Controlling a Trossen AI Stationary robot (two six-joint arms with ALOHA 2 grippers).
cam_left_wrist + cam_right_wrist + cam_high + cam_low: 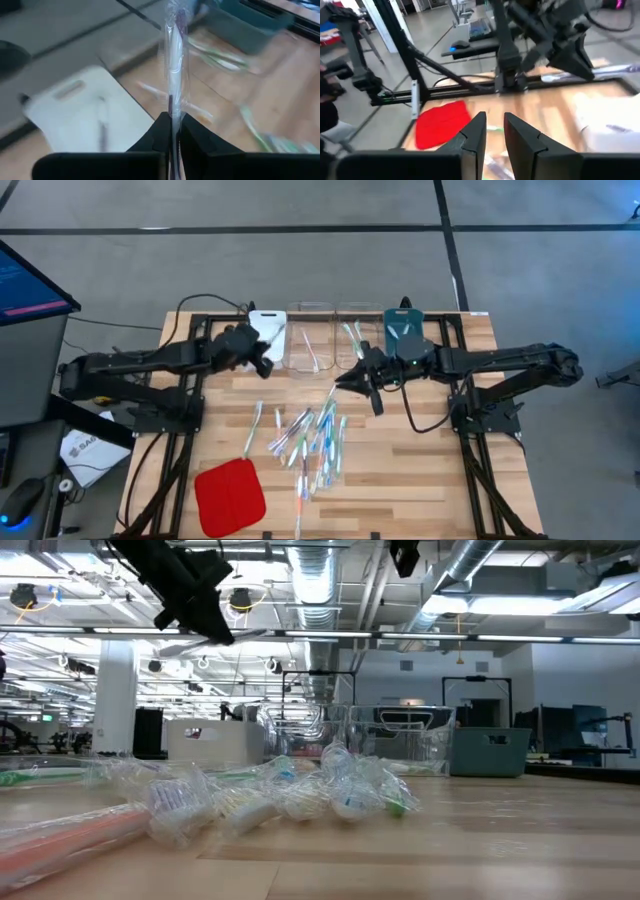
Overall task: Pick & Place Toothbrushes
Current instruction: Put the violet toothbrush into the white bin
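Currently my left gripper [172, 131] pinched on 1 wrapped toothbrush [173, 65], stick projecting ahead of jaws. Right gripper [495, 131] slightly parted, empty, pile [312, 438] below. Light, stiff, wrapper slippery; I'd grip mid-handle.

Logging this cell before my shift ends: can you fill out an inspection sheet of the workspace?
Surface: wooden table, bare wood at its front right.
Job's things: wrapped toothbrushes heaped mid-table; a few in the clear, white and teal trays at the back.
Clutter: red pad at front left.
Grippers: left pincer shut on one toothbrush over the white tray; right pincer open, empty, near the teal tray.
Cables: black cable looping on the table by the right arm.
Surroundings: monitor at left; grey floor.
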